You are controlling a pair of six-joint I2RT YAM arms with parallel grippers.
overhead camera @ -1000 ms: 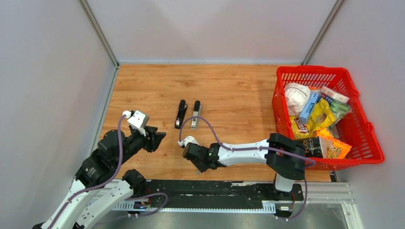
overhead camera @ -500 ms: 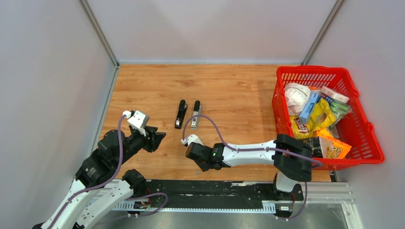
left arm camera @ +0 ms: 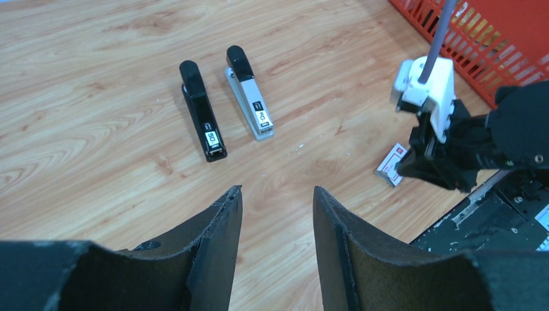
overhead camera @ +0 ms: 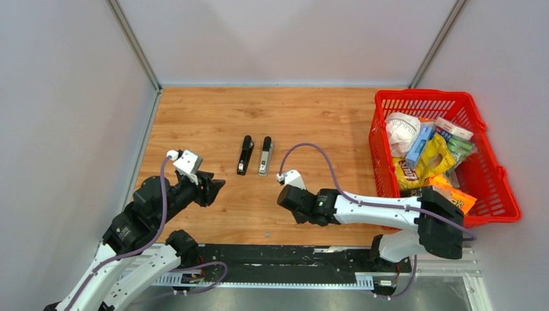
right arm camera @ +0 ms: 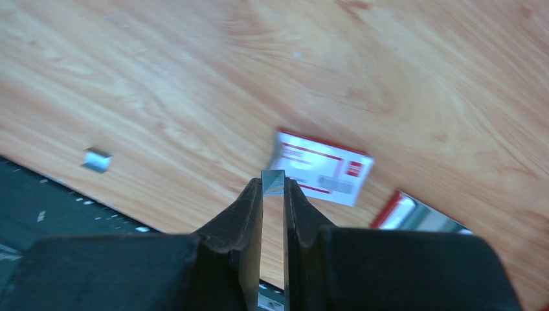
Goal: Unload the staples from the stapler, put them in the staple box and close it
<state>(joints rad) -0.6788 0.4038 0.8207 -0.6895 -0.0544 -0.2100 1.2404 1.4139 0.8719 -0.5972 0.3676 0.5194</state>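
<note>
Right hand (right arm camera: 273, 194) pinches staples (right arm camera: 273, 182); left hand (left arm camera: 277, 197) hovers, fingers apart.

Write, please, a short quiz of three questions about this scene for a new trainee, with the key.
1. True or false: the right gripper is shut on the staples.
2. Which lies nearer the red basket, the black stapler or the grey stapler?
3. The left gripper is: A) open and empty; B) shut on a stapler; C) inside the basket.
Key: 1 true; 2 the grey stapler; 3 A.
</note>
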